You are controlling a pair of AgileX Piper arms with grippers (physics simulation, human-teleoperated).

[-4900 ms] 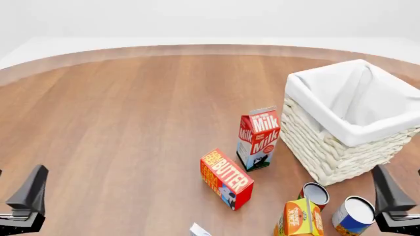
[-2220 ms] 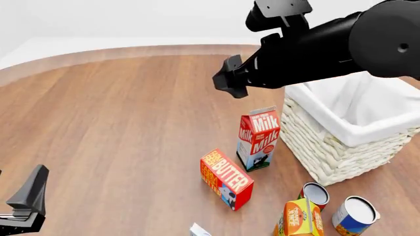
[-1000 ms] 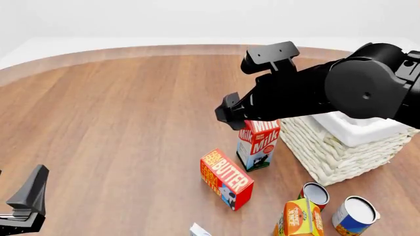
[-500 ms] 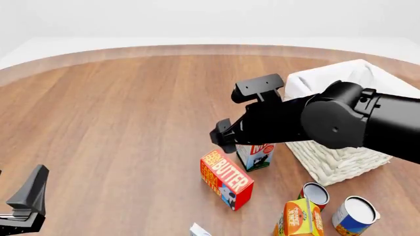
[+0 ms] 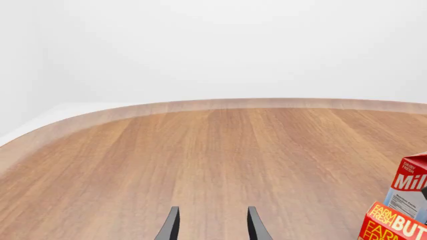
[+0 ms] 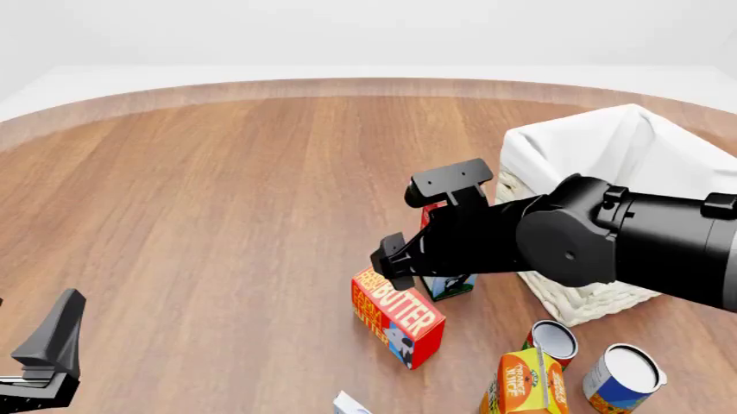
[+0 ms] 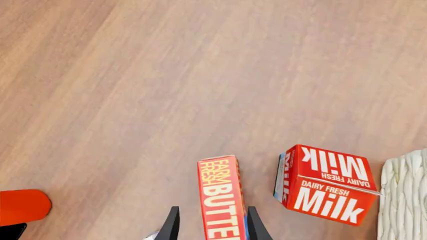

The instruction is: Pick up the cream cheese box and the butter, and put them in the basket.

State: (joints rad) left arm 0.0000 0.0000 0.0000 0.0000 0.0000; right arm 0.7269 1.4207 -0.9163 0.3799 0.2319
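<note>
The butter (image 7: 221,196) carton reads "FARM FRESH BUTTER", small yellow words above big white ones. The milk carton (image 7: 325,183) to its right says "Milk" in big white letters and "DAIRY FRESH" above it. The orange juice carton (image 6: 524,383) at the near edge bears lettering too small to read.

The butter (image 6: 399,316) lies left of the milk carton (image 6: 447,285), basket (image 6: 599,164) apparently behind-right.

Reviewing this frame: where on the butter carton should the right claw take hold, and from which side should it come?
Grip the butter across its narrow width, on the two long side faces, coming straight down from above. It lies flat and long on the table, and the right claw seems to have its open fingers already on either side of it. The milk carton stands apart, likely leaving finger room.
</note>
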